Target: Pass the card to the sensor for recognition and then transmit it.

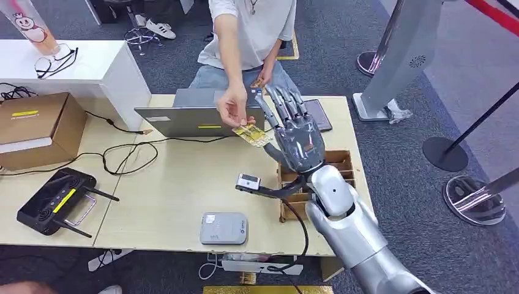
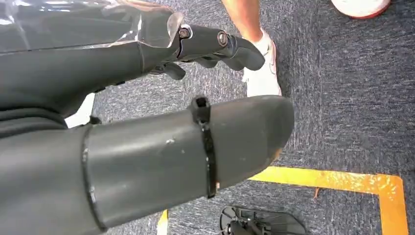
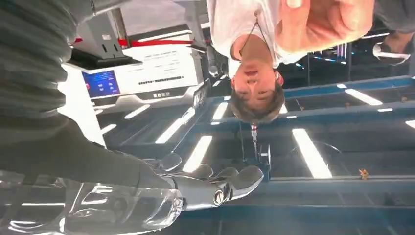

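While a person's hand (image 1: 234, 105) pinches the yellow card (image 1: 251, 135) above the table (image 1: 171, 184), the right hand (image 1: 296, 131) is raised beside it with fingers stretched out and apart, holding nothing.

The card lies roughly flat, its long axis slanting from the person's fingertips down toward the right hand's palm, its far end just beside or touching that hand; contact cannot be told. The grey sensor (image 1: 223, 228) sits near the table's front edge, well apart from the card. The left hand (image 2: 147, 112) hangs over carpet, fingers loosely extended, empty.
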Robot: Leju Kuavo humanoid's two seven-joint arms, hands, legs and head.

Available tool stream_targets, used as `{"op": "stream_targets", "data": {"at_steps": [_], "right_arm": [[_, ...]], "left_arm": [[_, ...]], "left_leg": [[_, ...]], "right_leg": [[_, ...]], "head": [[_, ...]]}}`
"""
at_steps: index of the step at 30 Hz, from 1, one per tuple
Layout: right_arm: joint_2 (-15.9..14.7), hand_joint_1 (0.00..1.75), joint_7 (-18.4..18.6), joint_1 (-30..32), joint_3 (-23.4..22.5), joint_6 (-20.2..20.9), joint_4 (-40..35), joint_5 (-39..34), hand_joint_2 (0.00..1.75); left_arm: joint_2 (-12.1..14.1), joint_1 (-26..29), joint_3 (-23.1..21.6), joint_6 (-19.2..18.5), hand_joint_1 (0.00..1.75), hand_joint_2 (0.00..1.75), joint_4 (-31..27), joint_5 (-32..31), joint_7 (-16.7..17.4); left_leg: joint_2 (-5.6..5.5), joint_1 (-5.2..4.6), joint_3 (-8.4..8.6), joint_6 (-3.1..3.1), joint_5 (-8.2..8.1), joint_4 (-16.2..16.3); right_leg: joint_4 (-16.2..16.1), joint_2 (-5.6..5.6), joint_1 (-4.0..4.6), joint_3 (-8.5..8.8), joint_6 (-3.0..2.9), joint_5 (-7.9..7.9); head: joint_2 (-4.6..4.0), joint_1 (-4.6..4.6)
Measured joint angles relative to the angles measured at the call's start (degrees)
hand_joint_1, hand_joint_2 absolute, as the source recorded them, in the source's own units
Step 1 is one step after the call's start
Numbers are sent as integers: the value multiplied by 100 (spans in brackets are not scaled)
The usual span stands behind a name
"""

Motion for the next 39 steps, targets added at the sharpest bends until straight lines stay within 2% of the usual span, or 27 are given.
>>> {"op": "stream_targets", "data": {"at_steps": [8, 9, 10, 11, 39], "right_arm": [[31, 0, 9, -15, 26, 11, 142, -4, 175], [31, 30, 9, -17, 28, 13, 149, -4, 175], [33, 161, 9, -19, 31, 26, 160, -4, 175], [33, 175, 9, -21, 33, 28, 173, -4, 175], [83, 175, -118, -37, 105, 243, 223, -193, 175]], "left_arm": [[0, 0, 0, 2, 0, 0, 0, 0, 0], [0, 0, 0, 2, 0, 0, 0, 0, 0], [0, 0, 0, 2, 0, 0, 0, 0, 2], [0, 0, 0, 4, 0, 0, 0, 0, 7], [0, 6, 2, 15, 0, 0, 0, 11, -2]], "left_leg": [[0, 0, 0, 0, 0, 0], [0, 0, 0, 0, 0, 0], [0, 0, 0, 0, 0, 0], [0, 0, 0, 0, 0, 0], [0, 0, 0, 0, 0, 0]], "right_leg": [[0, 0, 0, 0, 0, 0], [0, 0, 0, 0, 0, 0], [0, 0, 0, 0, 0, 0], [0, 0, 0, 0, 0, 0], [0, 0, 0, 0, 0, 0]], "head": [[0, 2], [0, 2], [0, 0], [0, 2], [0, 2]]}}
